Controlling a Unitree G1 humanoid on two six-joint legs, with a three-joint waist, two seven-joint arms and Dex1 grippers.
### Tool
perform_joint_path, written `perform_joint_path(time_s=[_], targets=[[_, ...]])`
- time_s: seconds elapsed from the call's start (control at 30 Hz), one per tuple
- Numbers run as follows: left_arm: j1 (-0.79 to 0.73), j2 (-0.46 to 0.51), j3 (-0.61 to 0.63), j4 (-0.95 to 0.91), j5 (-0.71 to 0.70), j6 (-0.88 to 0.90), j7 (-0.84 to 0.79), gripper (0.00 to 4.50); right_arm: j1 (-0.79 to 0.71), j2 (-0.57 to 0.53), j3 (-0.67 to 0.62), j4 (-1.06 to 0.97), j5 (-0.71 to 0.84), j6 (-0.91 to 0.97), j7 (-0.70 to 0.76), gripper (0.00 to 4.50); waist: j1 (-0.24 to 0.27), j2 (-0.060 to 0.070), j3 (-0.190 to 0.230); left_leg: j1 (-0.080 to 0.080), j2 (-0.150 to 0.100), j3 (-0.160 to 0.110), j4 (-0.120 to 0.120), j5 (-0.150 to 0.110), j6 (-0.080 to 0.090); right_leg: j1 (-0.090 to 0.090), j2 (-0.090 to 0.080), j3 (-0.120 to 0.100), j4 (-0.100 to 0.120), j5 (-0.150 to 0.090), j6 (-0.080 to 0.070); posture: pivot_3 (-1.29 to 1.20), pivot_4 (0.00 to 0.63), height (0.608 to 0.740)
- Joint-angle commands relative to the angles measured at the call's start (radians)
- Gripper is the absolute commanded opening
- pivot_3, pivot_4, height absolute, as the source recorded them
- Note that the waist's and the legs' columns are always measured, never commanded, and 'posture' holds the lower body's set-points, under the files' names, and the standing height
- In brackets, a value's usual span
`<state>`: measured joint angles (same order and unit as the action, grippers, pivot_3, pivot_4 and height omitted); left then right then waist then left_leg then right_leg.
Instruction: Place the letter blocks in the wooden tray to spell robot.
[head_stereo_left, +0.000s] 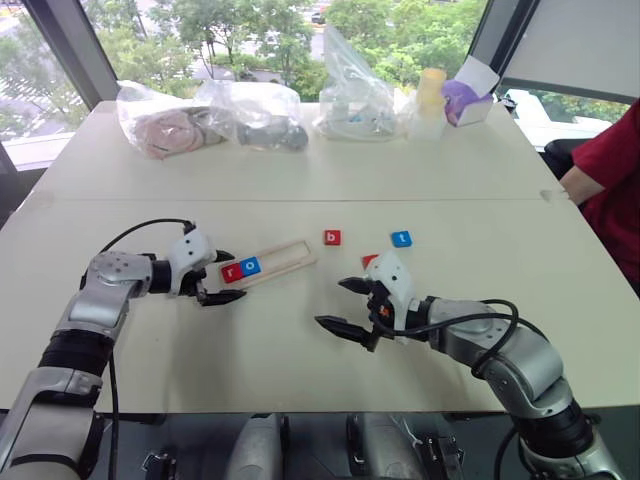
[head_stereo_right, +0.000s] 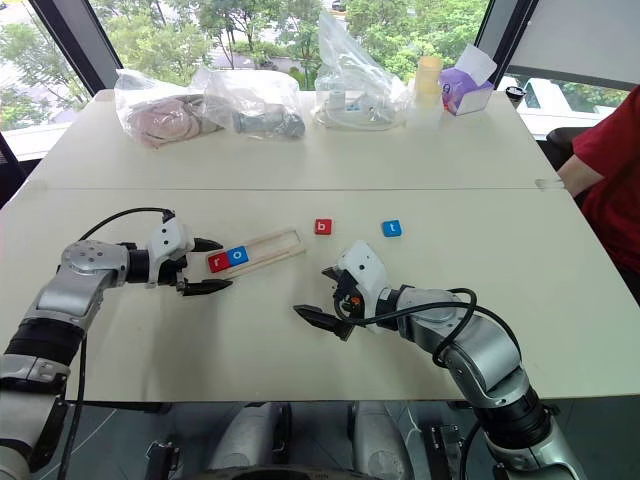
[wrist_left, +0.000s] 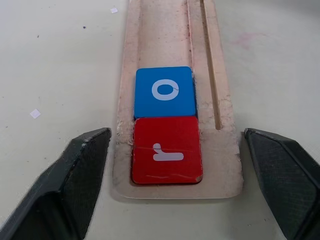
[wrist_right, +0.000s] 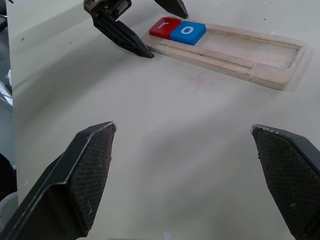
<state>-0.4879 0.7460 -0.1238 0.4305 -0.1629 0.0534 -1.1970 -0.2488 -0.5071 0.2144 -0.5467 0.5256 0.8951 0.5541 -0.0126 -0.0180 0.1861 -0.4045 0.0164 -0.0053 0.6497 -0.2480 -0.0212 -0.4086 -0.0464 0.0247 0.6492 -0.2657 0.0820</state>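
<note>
The wooden tray (head_stereo_right: 262, 248) lies flat on the pale tabletop (head_stereo_right: 300, 150), its long axis running from the robot's near left up toward the far right at a slight slant. In the slot, at the tray's left end, sit two letter blocks touching edge to edge: a red block marked "r" (wrist_left: 166, 150) at the very end and a blue block marked "o" (wrist_left: 165, 92) next along; the rest of the slot is bare wood. The left hand (head_stereo_right: 208, 266) sits at that end with its two black fingers spread to either side of the tray's short edge, not clamped on anything. Beyond the tray's far end lies a red block marked "b" (head_stereo_right: 322, 227), and further right a blue block marked "t" (head_stereo_right: 391, 228), both loose on the tabletop. The right hand (head_stereo_right: 318, 293) hovers near the tabletop with its fingers wide apart and nothing between them.
</note>
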Motion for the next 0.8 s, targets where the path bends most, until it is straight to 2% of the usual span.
perform_joint_path(time_s=[0.03,0.1,0.27,0.37,0.53,0.8], targets=[[0.018,0.003,-0.014,0.021,0.035,0.011,0.000,3.09,0.001,0.002,-0.027,-0.042,0.011,-0.011,-0.001,4.50,0.000,0.000,0.000,0.000,0.000,0.000,0.000,0.000,0.000,0.000,0.000,0.000,0.000,0.000,0.000,0.00,0.150,0.740],[0.019,0.009,-0.015,0.011,0.040,0.006,0.000,3.10,0.003,-0.002,-0.038,-0.040,0.013,-0.010,-0.001,4.50,0.000,0.000,0.000,0.000,0.000,0.000,0.000,0.000,0.000,0.000,0.000,0.000,0.000,0.001,0.001,0.00,0.150,0.740],[0.011,0.062,-0.018,-0.203,-0.006,0.037,-0.089,3.10,0.057,-0.002,-0.220,-0.062,0.081,0.029,-0.051,4.50,0.002,-0.001,0.000,-0.003,0.000,-0.001,0.000,0.000,0.000,-0.002,0.000,0.000,0.000,0.001,0.002,0.00,0.150,0.740],[-0.008,0.063,-0.045,-0.247,-0.001,0.027,-0.139,3.10,0.095,0.002,-0.298,-0.077,0.107,0.046,-0.083,4.50,0.002,-0.001,0.000,-0.004,0.000,-0.001,-0.001,0.000,0.000,-0.003,0.000,0.000,-0.001,0.001,0.003,0.00,0.150,0.740],[-0.081,-0.004,-0.095,-0.159,0.033,-0.023,-0.164,3.10,0.123,-0.004,-0.347,-0.074,0.089,0.041,-0.127,4.50,-0.001,-0.001,0.000,-0.004,0.000,0.000,-0.001,0.000,0.000,-0.003,0.001,0.000,0.000,0.001,0.002,0.00,0.150,0.740],[-0.138,-0.077,-0.139,-0.022,0.074,-0.116,-0.194,3.10,0.128,0.009,-0.321,-0.077,0.064,0.029,-0.178,4.50,-0.002,-0.001,0.000,-0.004,-0.001,0.001,-0.001,0.000,0.000,-0.003,0.003,0.000,0.000,0.001,0.003,0.00,0.150,0.740]])
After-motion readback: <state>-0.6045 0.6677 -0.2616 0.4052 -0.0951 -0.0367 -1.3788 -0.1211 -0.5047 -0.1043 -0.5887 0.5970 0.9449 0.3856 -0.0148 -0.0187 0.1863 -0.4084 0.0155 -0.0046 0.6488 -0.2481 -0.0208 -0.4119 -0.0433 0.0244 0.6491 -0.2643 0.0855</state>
